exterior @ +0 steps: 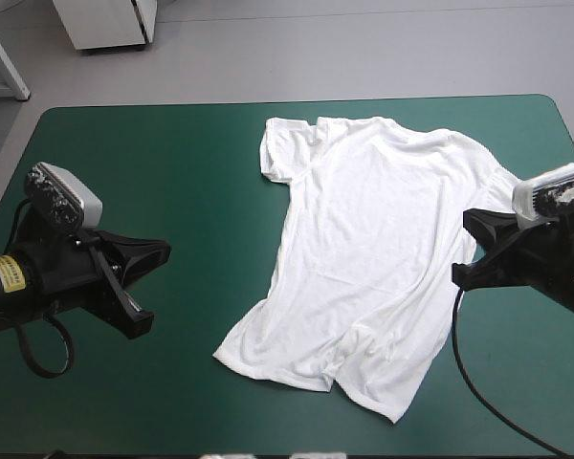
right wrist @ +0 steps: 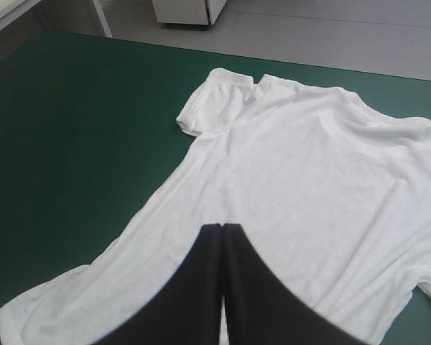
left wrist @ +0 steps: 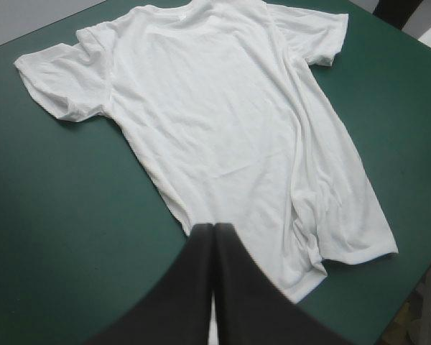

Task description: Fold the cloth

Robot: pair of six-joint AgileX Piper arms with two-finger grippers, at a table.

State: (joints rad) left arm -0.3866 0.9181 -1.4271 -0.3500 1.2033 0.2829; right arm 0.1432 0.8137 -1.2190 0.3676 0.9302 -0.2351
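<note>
The white T-shirt lies spread flat on the right half of the table, collar toward the far edge and hem toward the near edge, with some wrinkles near the hem. My left gripper is shut, hovering off the shirt's left side; in the left wrist view its black tips point at the T-shirt near the hem. My right gripper is shut at the shirt's right edge, covering part of that sleeve. In the right wrist view its tips stand over the T-shirt.
The teal-green cover shows bare between my left gripper and the shirt's left side. The hem's right corner lies close to the table's near edge. The left sleeve points toward the far left.
</note>
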